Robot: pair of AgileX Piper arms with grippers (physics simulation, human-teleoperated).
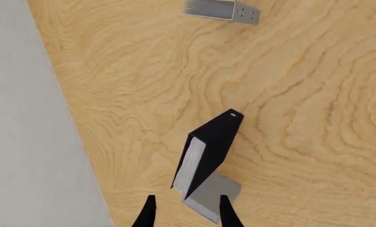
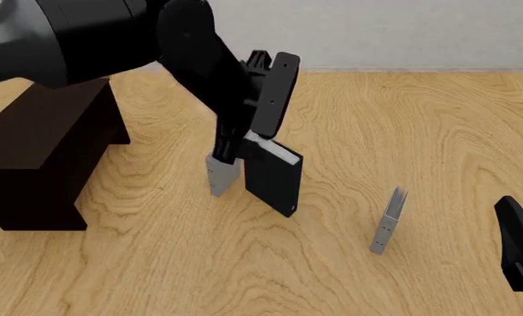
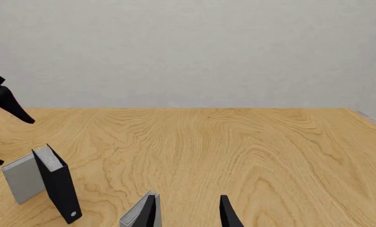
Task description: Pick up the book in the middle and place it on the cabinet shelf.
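Right gripper [image 2: 520,253] sits low at the table's [image 2: 437,131] near right corner, fingers spread around nothing. Thin grey book [image 2: 387,220] stands on edge to the left of it, well apart from the others. Black book [image 2: 273,178] stands upright mid-table, white page edge up, with the smaller grey book [image 2: 221,175] just beside it on the left. Left gripper [image 1: 185,212] hangs above the pair, fingers spread, gripping nothing. Dark brown cabinet [image 2: 42,151] sits by the table's left edge.
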